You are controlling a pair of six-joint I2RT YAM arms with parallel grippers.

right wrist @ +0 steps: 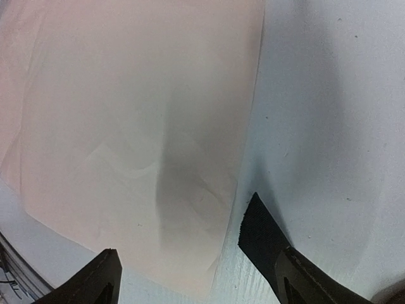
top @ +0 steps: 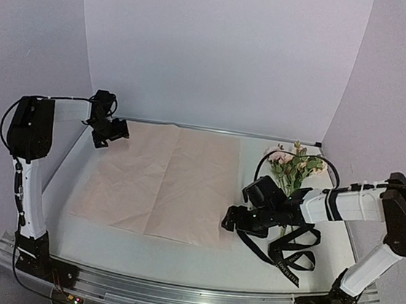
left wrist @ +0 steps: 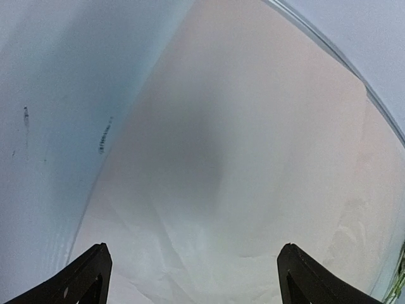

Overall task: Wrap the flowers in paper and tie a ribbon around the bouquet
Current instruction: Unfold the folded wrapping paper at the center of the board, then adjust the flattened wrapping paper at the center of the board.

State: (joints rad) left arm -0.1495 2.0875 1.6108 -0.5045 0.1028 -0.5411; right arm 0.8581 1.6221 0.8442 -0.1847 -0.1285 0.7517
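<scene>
Flowers (top: 294, 167) lie far-right of the wide, empty right end effector (top: 233, 220), stems pointing nearward; left arm well apart.

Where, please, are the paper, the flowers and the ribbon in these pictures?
paper (top: 163, 180), top view, its flat middle.
flowers (top: 297, 165), top view, the leafy blooms.
ribbon (top: 285, 270), top view, its lettered near end.

You are getting an open lane over the flat paper (top: 163, 180) that is covering the middle of the surface. Toward the far right corner the flowers (top: 296, 168) are blocking you, and the ribbon (top: 293, 252) is looping by the near edge, just beside the right arm (top: 329, 203). The left gripper (top: 119, 131) is crowding the paper's far left corner, close to the left wall (top: 24, 44).
</scene>
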